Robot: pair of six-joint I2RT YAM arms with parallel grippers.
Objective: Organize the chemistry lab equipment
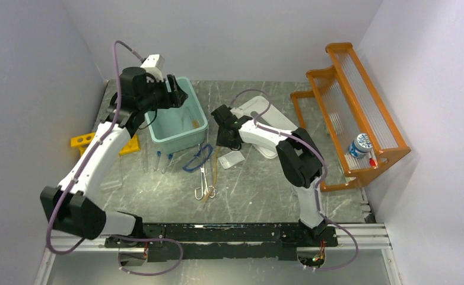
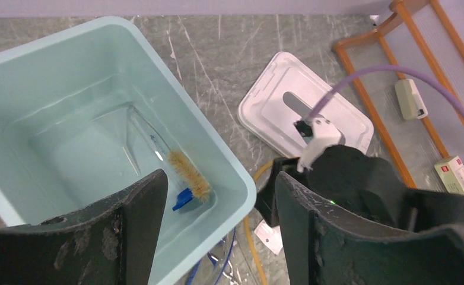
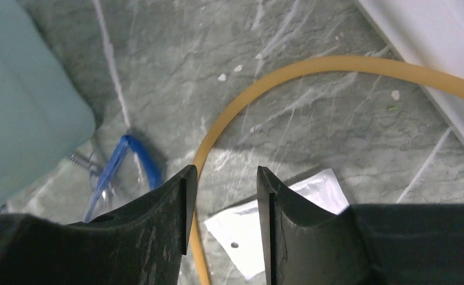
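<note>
Probably lab bench (image 1: 259, 190), forceps (image 1: 203, 178), test tubes (image 1: 158, 160)

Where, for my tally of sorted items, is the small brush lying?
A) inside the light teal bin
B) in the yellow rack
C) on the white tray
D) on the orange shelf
A: the left wrist view shows the brush lying on the floor of the teal bin, beside a blue cap.

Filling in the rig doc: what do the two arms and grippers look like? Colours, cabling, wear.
The left arm and right arm both have white link shells with bulky black joint housings. A lilac cable loops loosely along each arm. The left gripper and right gripper have flat black fingers, tapered at the tips, with grey scuffs. No sleeves or legible markings.
</note>
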